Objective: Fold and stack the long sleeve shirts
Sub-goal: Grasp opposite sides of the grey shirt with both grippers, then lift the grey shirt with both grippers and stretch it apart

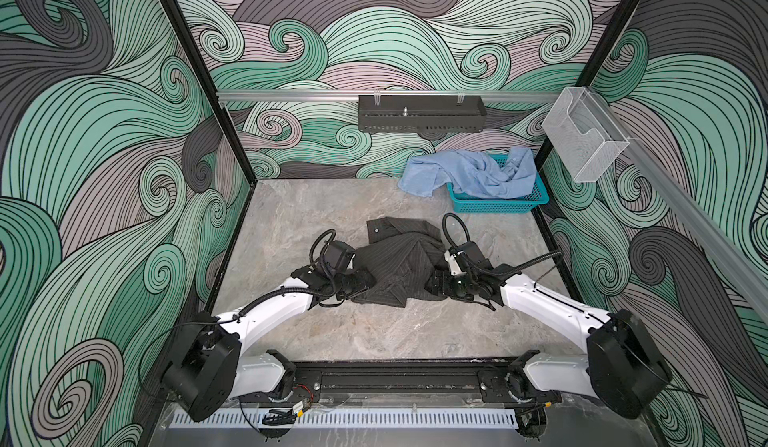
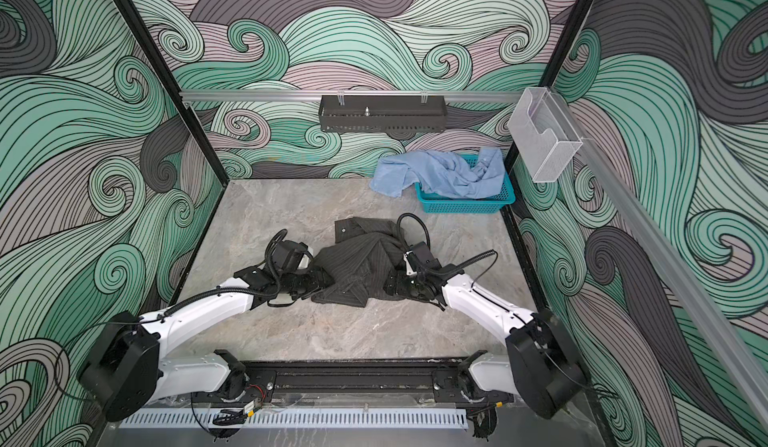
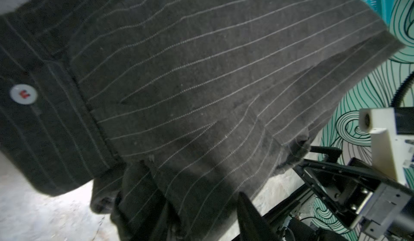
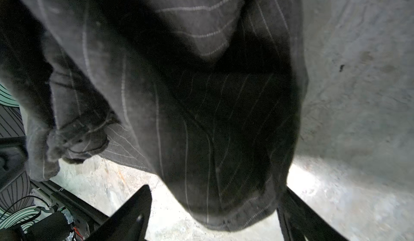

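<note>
The dark pinstriped shirt lies crumpled mid-table, between both grippers. My left gripper is at the shirt's left edge. Its jaws are drawn in on bunched cloth, with one finger showing and the other hidden under fabric. A pale button sits on the cuff. My right gripper stands open at the shirt's right edge, with a hanging fold between its fingers. The light blue shirt spills out of the teal basket at the back right.
The marble table is walled on three sides. A black tray hangs on the back rail. A white wire-mesh holder juts from the right wall. The arm bases sit on a black rail at the front.
</note>
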